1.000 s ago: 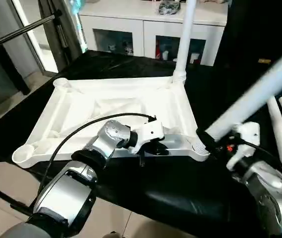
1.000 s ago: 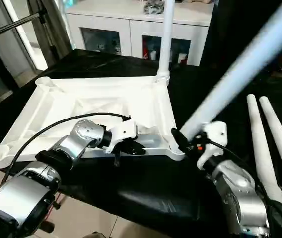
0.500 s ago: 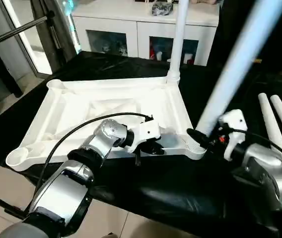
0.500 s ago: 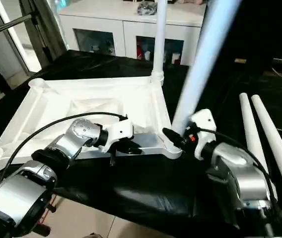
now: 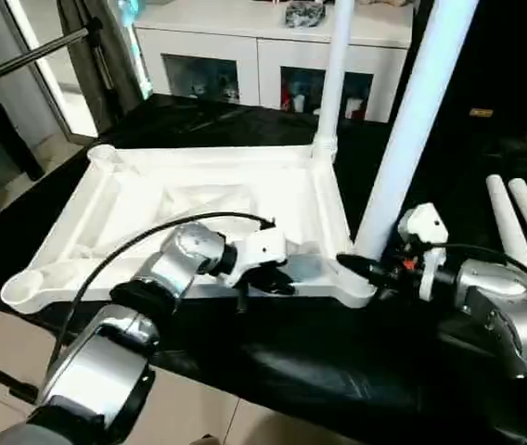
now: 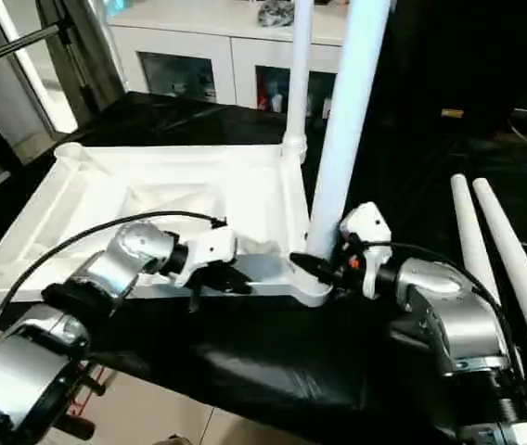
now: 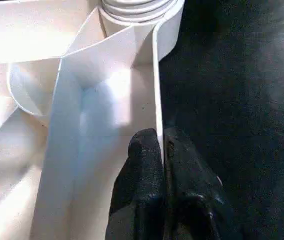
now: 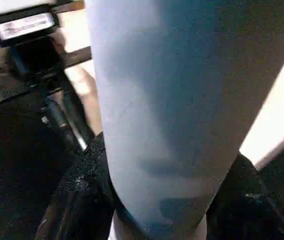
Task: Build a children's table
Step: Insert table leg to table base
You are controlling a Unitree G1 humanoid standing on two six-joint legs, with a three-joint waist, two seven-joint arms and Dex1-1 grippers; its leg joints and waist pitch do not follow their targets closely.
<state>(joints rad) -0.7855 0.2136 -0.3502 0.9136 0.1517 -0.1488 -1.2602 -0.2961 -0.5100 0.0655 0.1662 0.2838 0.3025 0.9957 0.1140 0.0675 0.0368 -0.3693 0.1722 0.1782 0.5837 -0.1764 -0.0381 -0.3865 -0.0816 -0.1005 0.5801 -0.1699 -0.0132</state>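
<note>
So the table top (image 5: pixel 217 199) is lying underside-up on the black surface (image 5: pixel 338 362), ribs and corner sockets facing the ceiling. One leg (image 5: pixel 333 74) is already stood upright in the far corner socket, on the side away from both grippers.

A second leg (image 6: pixel 342 139) is clamped in the jaws of the right gripper (image 6: pixel 324 267) — the jaws are wrapped around its lower end, which is shown up close in the right wrist view. Its foot is sitting right at the near corner socket (image 5: pixel 356 278), just ahead of those jaws. Whether it is fully seated or only resting on the rim can't be told from here.

The left gripper (image 5: pixel 268 283) has its jaws pinched together on the near rim (image 7: pixel 157 100) of the top, a little to the side of that same socket, so the top is being steadied, most likely.

Two spare legs (image 5: pixel 523 232) are lying side by side on the surface, out beyond the right gripper and well apart from the top. The two sockets (image 5: pixel 22 289) on the far side from the right jaws are seen empty.

Judged roughly — one leg done, one going in, two left, plus flipping the thing over. Call it under halfway.
</note>
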